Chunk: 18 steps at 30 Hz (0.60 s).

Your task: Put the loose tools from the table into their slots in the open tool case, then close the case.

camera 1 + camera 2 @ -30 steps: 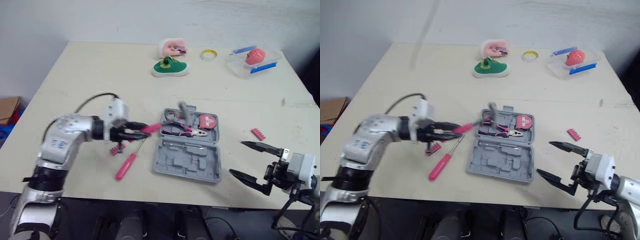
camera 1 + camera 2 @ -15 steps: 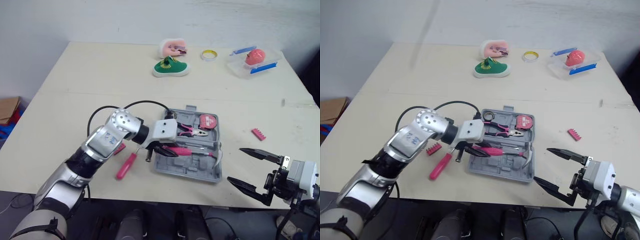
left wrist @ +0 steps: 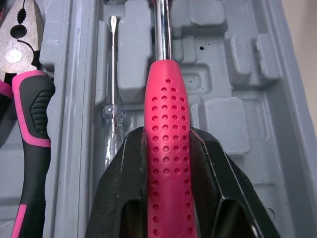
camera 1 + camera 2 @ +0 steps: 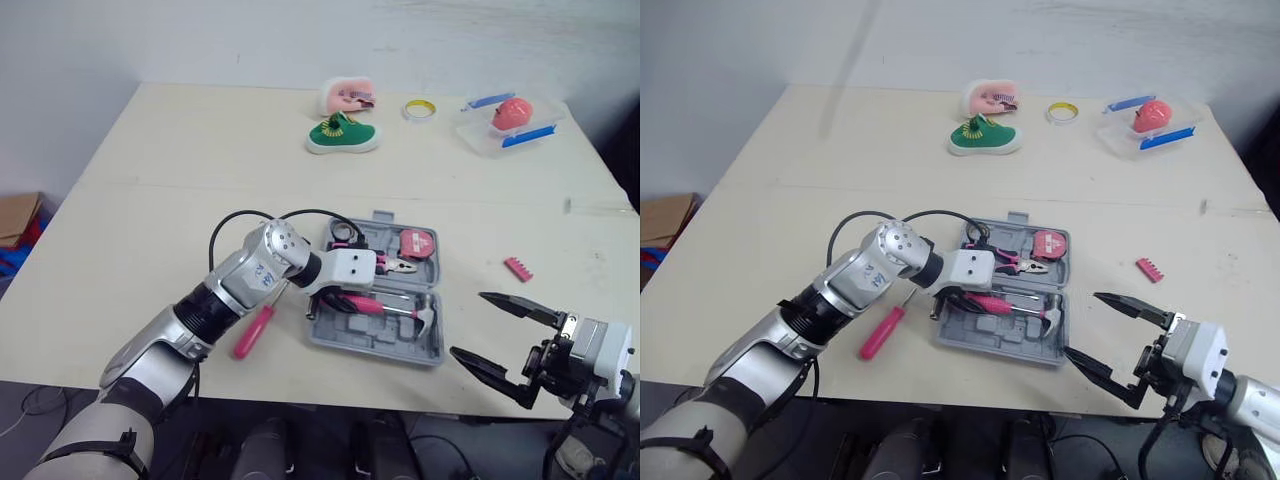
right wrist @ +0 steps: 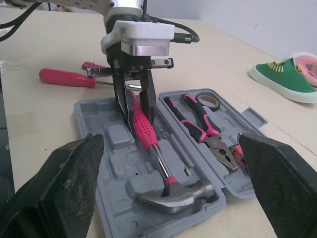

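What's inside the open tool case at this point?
In the tool case: a pink-handled hammer gripped by the left gripper fingers, a slim screwdriver, pliers, a tape roll and a pink tape measure. The slot under the hammer and fingers is hidden.

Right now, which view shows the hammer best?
The right wrist view: it shows the whole hammer, head, shaft and pink handle, in the case with the left gripper shut on the handle. The left wrist view shows handle and shaft close up, not the head. The eye views show it from afar, partly under the gripper.
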### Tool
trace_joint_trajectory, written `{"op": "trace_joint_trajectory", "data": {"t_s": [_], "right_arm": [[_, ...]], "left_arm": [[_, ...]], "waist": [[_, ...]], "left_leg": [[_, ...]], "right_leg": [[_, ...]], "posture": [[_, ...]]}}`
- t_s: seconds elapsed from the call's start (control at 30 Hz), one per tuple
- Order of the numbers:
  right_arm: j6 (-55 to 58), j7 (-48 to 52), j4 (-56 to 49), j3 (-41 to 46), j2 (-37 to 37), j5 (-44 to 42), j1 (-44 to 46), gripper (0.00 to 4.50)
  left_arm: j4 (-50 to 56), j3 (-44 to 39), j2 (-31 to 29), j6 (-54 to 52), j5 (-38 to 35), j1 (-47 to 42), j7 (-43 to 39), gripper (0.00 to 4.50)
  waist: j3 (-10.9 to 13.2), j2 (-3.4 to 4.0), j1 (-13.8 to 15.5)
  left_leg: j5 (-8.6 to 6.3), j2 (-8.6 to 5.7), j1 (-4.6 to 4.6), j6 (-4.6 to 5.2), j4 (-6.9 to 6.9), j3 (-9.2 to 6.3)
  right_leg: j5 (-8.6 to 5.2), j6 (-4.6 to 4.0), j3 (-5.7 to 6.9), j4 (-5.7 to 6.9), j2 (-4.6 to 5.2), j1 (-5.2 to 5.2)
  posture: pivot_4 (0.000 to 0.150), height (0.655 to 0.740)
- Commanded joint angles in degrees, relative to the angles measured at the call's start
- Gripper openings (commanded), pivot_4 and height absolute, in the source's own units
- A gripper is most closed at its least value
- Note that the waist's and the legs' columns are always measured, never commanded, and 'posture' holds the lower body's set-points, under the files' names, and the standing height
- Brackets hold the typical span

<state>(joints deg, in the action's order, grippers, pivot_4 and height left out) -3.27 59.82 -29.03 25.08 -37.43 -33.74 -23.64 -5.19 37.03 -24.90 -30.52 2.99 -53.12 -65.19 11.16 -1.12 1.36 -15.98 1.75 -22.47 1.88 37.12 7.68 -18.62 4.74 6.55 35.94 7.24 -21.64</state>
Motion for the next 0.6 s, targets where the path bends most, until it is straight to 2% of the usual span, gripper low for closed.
{"op": "trace_joint_trajectory", "data": {"t_s": [0.03,0.3,0.37,0.43,0.47,0.53,0.6], "right_arm": [[-2.7,1.0,0.4,0.8,0.7,0.2,-0.7,4.5],[-4.2,1.2,1.5,0.2,1.2,0.7,-0.4,4.5],[-4.5,1.3,1.7,0.2,1.1,0.7,-0.4,4.5],[-4.6,1.4,1.8,0.4,1.1,0.7,-0.6,4.5],[-4.7,1.5,1.8,0.5,1.1,0.6,-0.7,4.5],[-5.0,1.7,2.2,0.9,1.0,0.5,-0.9,4.5],[-5.5,2.3,2.7,1.4,1.0,0.3,-1.6,4.5]], "left_arm": [[0.5,0.4,-0.5,0.7,2.0,0.0,-0.6,0.52],[0.5,-1.1,0.8,0.1,2.3,0.7,-0.1,0.52],[0.9,-1.7,1.2,0.6,2.0,0.8,0.2,1.53],[1.7,-3.6,2.3,0.9,1.0,0.7,1.3,2.21],[2.2,-4.8,2.8,0.6,0.2,0.5,1.6,2.75],[2.6,-6.4,3.5,0.4,-1.0,0.0,1.4,3.54],[3.5,-8.4,3.3,0.4,-4.1,-0.4,-1.6,3.54]], "waist": [[0.0,0.0,-0.1],[0.0,0.0,0.0],[0.0,0.01,0.0],[0.0,0.0,0.0],[0.0,0.0,0.0],[0.0,0.0,0.0],[0.0,0.0,0.0]], "left_leg": [[0.0,0.0,0.01,0.0,0.0,0.0],[0.0,0.0,0.04,0.0,0.01,0.0],[0.0,0.0,0.04,0.0,0.01,-0.01],[0.0,0.0,0.04,0.0,0.01,-0.02],[0.0,-0.01,0.03,0.01,0.02,-0.02],[0.0,-0.01,0.02,0.02,0.03,-0.02],[-0.01,-0.01,0.02,0.03,0.05,-0.03]], "right_leg": [[0.0,0.0,0.0,0.01,0.0,0.0],[0.0,0.0,0.0,0.02,0.01,0.03],[0.0,0.0,0.0,0.02,0.02,0.03],[0.0,0.0,0.0,0.02,0.02,0.04],[0.0,0.0,0.0,0.02,0.03,0.03],[0.0,0.0,0.02,0.02,0.04,0.03],[0.0,0.0,0.03,0.03,0.04,0.04]], "posture": [[0.15,0.74],[0.15,0.74],[0.15,0.74],[0.15,0.74],[0.15,0.74],[0.15,0.74],[0.15,0.74]]}}
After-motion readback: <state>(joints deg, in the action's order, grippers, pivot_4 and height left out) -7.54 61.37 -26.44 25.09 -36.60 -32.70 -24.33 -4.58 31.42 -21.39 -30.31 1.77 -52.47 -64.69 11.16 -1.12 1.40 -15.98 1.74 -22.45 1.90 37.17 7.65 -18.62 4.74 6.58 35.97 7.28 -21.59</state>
